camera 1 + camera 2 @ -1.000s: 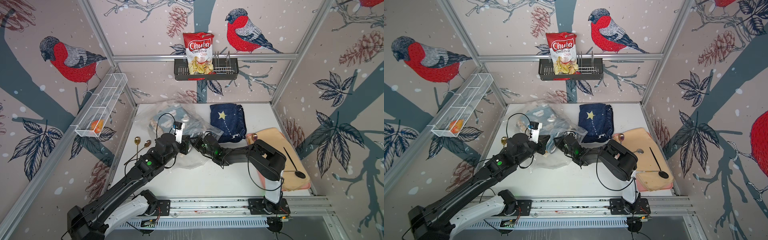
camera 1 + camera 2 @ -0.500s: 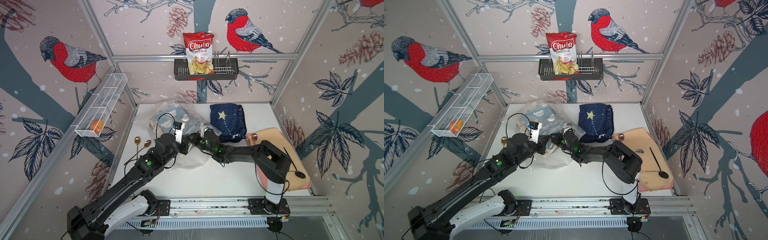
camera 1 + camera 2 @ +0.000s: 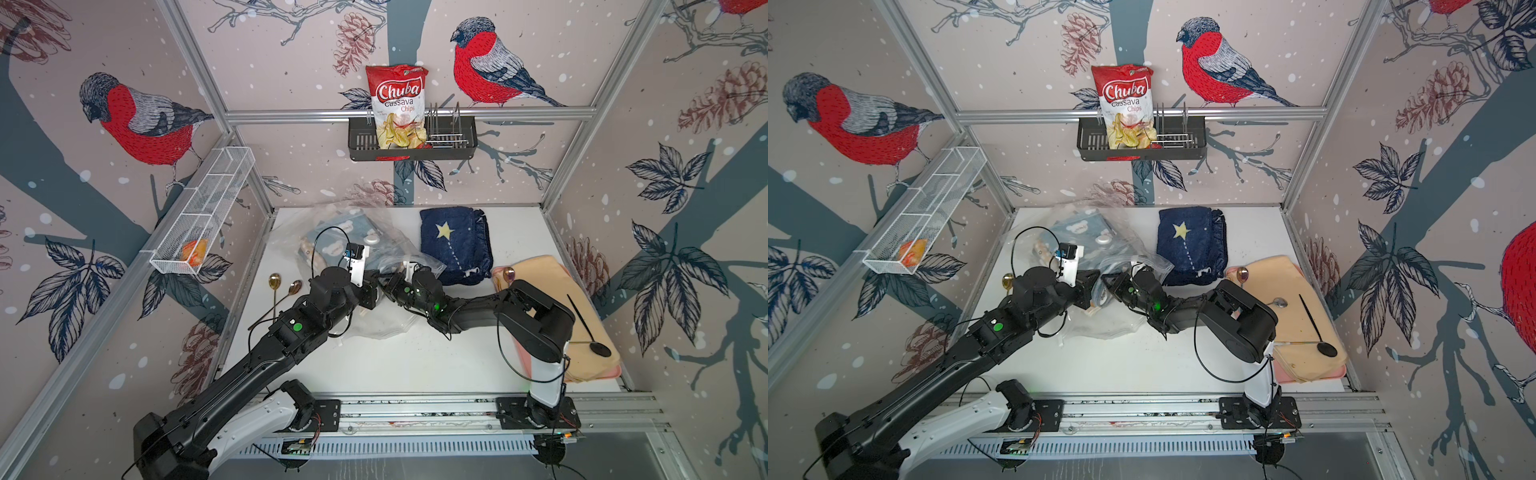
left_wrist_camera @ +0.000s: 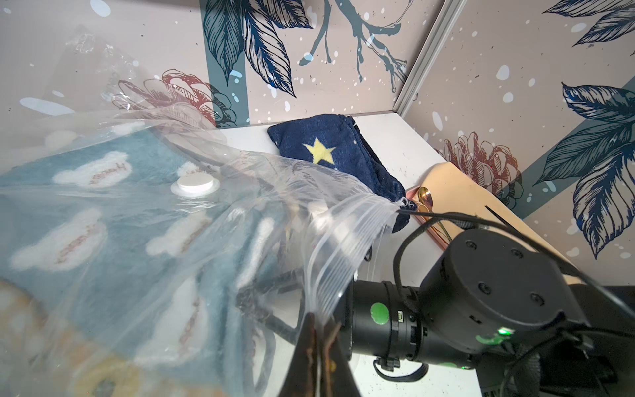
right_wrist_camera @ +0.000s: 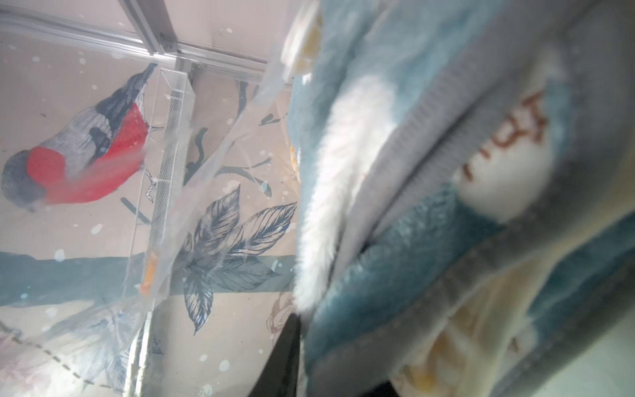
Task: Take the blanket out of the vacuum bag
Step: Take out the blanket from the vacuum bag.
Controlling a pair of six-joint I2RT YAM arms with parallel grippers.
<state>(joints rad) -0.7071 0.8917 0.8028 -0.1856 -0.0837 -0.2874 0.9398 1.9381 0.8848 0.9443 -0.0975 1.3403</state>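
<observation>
The vacuum bag is lying on the desk, left of centre and reaching toward the far left corner, just left of a navy star cloth. The blue cloud-print blanket is sitting inside it, under the white valve cap. The left end effector is pinching the bag's zip edge, jaws closed on the plastic. The right end effector is reaching into the bag's mouth, close against the blanket. Whether it is gripping anything, I cannot tell.

Bullfinch wallpaper, apparently; white table
</observation>
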